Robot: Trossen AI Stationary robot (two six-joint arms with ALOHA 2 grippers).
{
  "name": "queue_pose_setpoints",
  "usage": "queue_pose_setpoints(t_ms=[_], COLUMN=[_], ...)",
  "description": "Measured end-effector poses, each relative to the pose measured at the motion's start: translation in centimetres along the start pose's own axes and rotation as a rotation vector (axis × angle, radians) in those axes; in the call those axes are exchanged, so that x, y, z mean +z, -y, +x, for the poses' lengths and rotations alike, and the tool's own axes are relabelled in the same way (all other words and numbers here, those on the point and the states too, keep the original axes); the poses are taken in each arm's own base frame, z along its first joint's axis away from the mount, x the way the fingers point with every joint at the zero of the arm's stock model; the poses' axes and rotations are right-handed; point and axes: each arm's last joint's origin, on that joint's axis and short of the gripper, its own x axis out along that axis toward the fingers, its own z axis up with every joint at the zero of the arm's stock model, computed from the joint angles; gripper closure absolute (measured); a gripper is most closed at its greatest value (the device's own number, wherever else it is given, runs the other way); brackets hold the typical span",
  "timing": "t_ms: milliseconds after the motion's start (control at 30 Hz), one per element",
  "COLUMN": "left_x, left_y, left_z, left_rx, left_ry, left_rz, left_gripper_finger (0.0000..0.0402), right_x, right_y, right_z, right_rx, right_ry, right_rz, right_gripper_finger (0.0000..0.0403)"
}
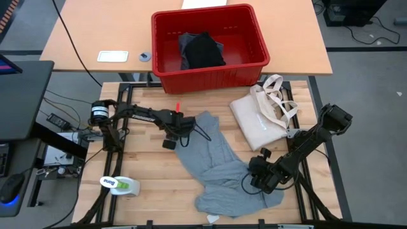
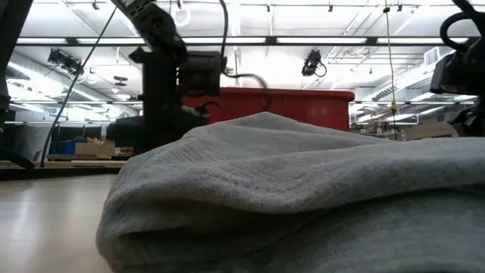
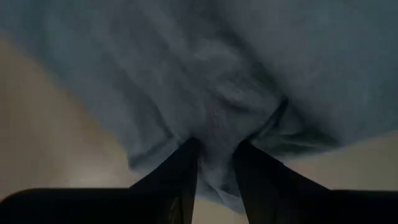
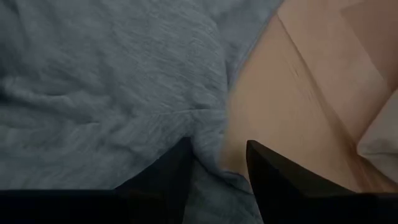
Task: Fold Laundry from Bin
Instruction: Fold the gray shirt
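The light grey T-shirt [image 1: 219, 168] lies crumpled on the wooden table [image 1: 146, 175], running from its far end near the middle of the table down to a bunched near end toward the right. The left end effector [image 1: 180, 135] sits at the shirt's far left edge; in the left wrist view its two fingers [image 3: 180, 180] are a little apart over a gathered fold of grey cloth [image 3: 217, 112], not closed on it. The right end effector [image 1: 262, 172] is at the shirt's right edge, toward the near end; its fingers [image 4: 168, 180] stand a little apart with the hem [image 4: 205, 124] lying between them, one finger over cloth and the other over bare wood (whether it truly pinches the fabric I cannot tell).

The red bin [image 1: 210, 73] stands at the far side, on the edge of a second table, with a black garment [image 1: 203, 51] heaped inside it, apart from the shirt. A cream tote bag [image 1: 261, 117] lies just right of the shirt's far half, near the right arm. A white and green bottle [image 1: 121, 184] lies at the near left, well apart from the cloth.

Open wood shows left of the shirt, between it and the bottle. From table height the grey cloth [image 2: 303, 189] fills the foreground as a rounded hump, the bin's rim [image 2: 303, 95] behind it.
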Motion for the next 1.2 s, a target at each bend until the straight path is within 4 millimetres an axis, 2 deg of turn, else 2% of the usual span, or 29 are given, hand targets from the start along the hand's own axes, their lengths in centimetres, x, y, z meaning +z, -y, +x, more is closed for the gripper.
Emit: queue_pose_setpoints(t_ms=[200, 400, 533, 667, 733, 833, 933, 1000, 1100, 1200], left_x=[-1.6, -2.5, -2.8, -3.9, -4.3, -4.5, -3.8, -2.9, -1.3, 0.2], left_y=[-0.9, -2.1, -2.1, -3.2, -3.6, -3.3, -2.2, -1.5, -0.8, -0.3], left_z=[0.8, 0.8, -1.4, -4.6, -5.9, -7.5, -8.2, -8.3, -7.6, -5.6], left_rx=[0.256, 0.323, 0.376, 0.592, 0.647, 0.547, 0.262, 0.144, 0.131, 0.116], left_ry=[-0.171, -0.250, -0.212, -0.230, -0.199, -0.019, 0.249, 0.368, 0.416, 0.397], left_rz=[0.007, 0.043, 0.111, 0.098, 0.059, 0.008, 0.033, 0.046, 0.059, 0.091], left_gripper_finger=[0.0290, 0.0290, 0.0290, 0.0290, 0.0290, 0.0290, 0.0290, 0.0290, 0.0290, 0.0290], right_x=[0.0, -0.1, 0.0, 0.2, 0.2, 0.5, 1.1, 1.6, 2.8, 4.5], right_y=[0.0, 0.1, 0.3, 0.7, 0.9, 1.1, 1.3, 1.3, 0.9, -0.4], right_z=[-0.1, -0.1, -0.6, -1.3, -1.6, -2.1, -2.8, -3.3, -3.7, -3.0], right_rx=[0.011, 0.008, 0.015, 0.018, 0.015, 0.022, 0.035, 0.044, 0.063, 0.150], right_ry=[-0.032, -0.034, -0.028, -0.038, -0.039, -0.013, 0.065, 0.134, 0.276, 0.361], right_rz=[-0.021, -0.027, -0.033, -0.032, -0.034, -0.032, -0.024, -0.017, -0.004, -0.044], right_gripper_finger=[0.0238, 0.0238, 0.0238, 0.0238, 0.0238, 0.0238, 0.0238, 0.0238, 0.0238, 0.0238])
